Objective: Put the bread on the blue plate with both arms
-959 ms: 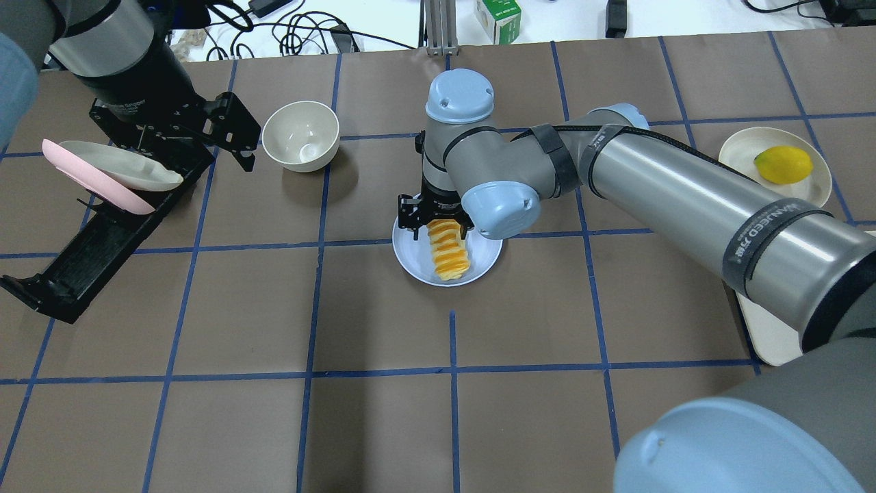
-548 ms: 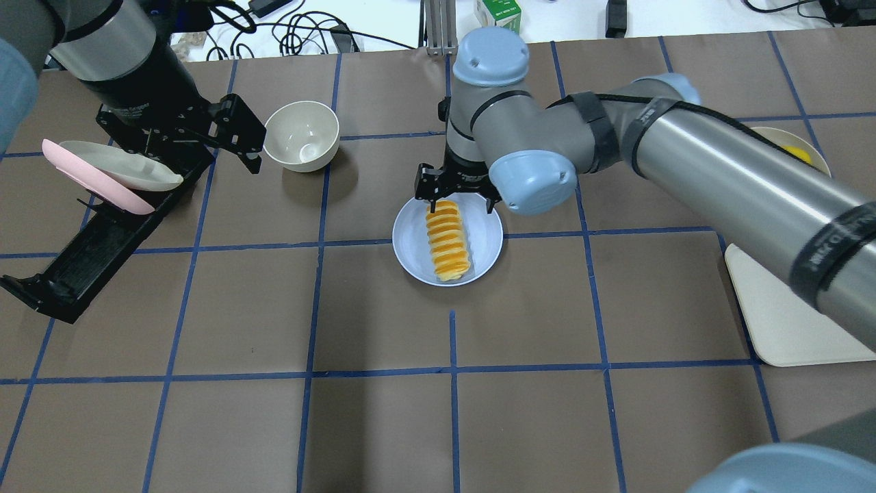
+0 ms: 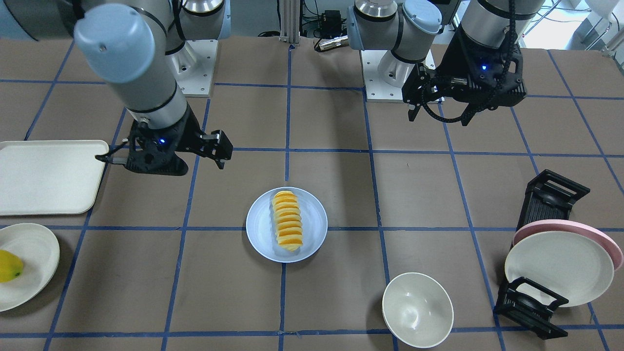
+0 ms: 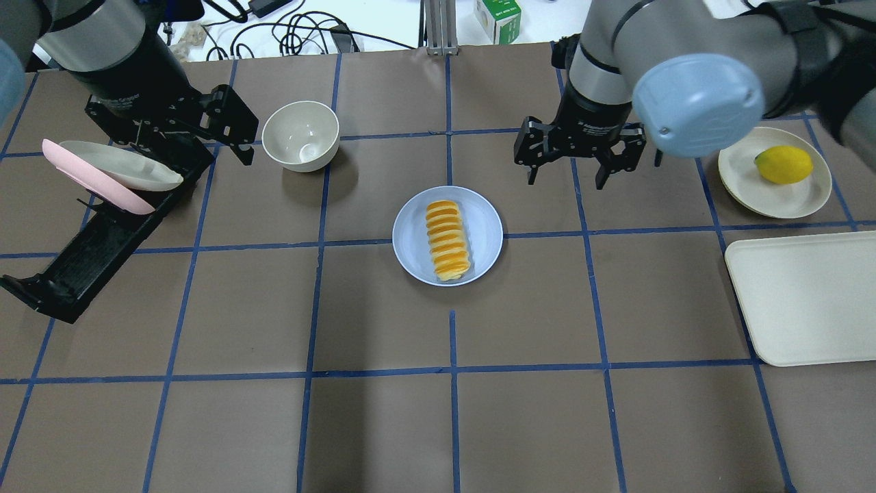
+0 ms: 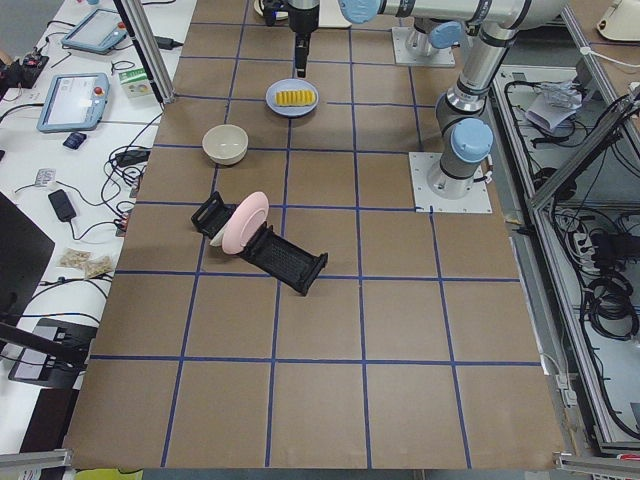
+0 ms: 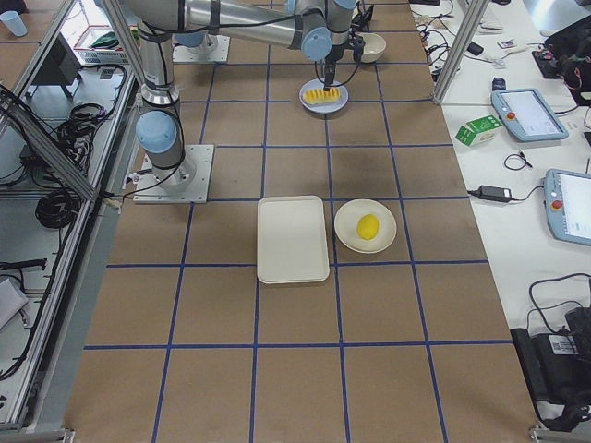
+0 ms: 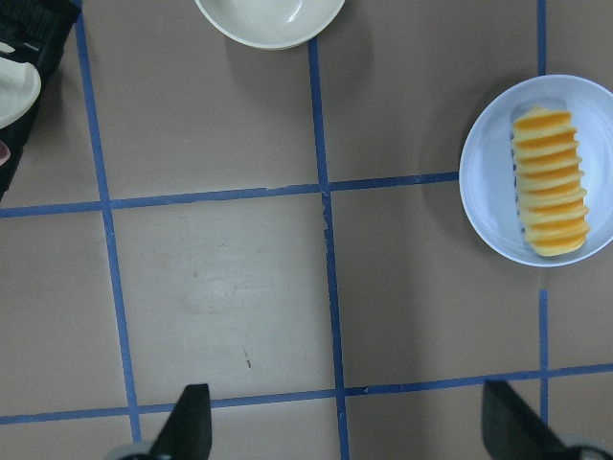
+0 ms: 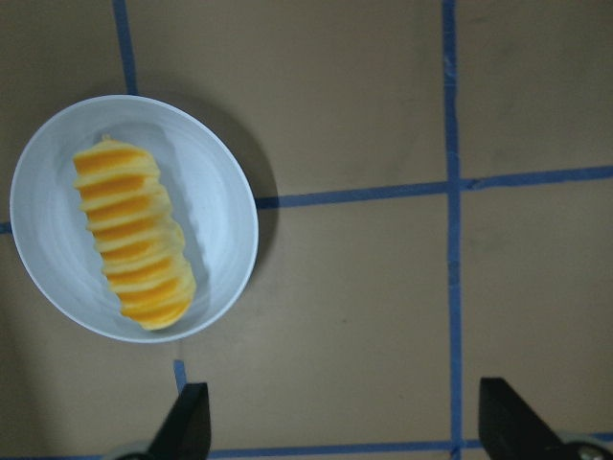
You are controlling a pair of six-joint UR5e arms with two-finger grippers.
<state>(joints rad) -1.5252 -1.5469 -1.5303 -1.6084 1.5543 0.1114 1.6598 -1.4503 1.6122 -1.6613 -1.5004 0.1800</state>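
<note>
place: robotics lab | evidence: teach pendant (image 6: 528, 113), cable bundles (image 5: 607, 300), tape-gridded table (image 4: 534, 424), aluminium post (image 4: 438, 27)

- One pale blue round plate (image 4: 414, 239)
- One ridged orange-yellow loaf (image 4: 448, 239)
- One cream bowl (image 4: 301, 135)
- One cream rectangular tray (image 4: 804, 298)
- Two cream round plates (image 4: 780, 198) (image 4: 116, 168)
- One pink plate (image 4: 126, 200)
- One yellow fruit (image 4: 783, 164)
- One black rack (image 4: 96, 257)

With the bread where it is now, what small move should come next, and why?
Likely just a retreat: draw the right gripper back toward its base and end there. The bread lies wholly inside the blue plate, untouched by either arm. Both the right gripper and the left gripper are open, empty and off to the sides, so nothing seems left to place.
</note>
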